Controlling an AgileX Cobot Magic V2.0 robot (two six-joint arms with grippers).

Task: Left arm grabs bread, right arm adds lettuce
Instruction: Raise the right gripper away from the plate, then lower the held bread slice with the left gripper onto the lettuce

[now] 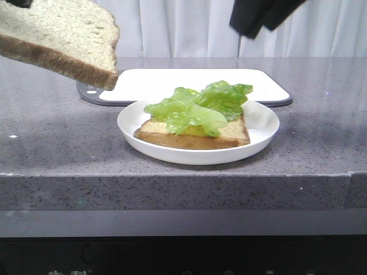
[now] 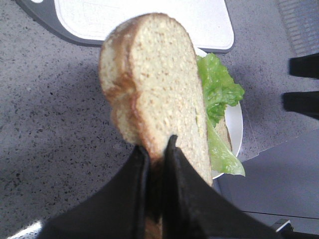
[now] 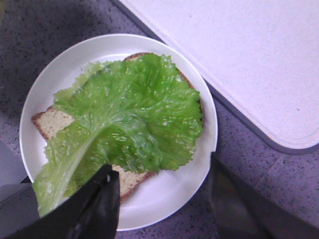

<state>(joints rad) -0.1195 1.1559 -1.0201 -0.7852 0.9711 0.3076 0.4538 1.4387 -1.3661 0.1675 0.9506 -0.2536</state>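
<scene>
The left black tapered gripper [image 2: 157, 149] pinches the speckled brown-crusted bread slice [image 1: 60, 40] aloft at upper left, likely for topping the ruffled green lettuce [image 1: 198, 106], while the right black gripper [image 3: 162, 199] hangs open, empty.

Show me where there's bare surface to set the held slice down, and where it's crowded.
Free: the white cutting board behind the plate, and grey countertop left of the plate and in front of it. Crowded: the plate itself, where lettuce covers the lower slice. The left gripper holds the bread aloft; the right gripper hangs open above the plate.
</scene>
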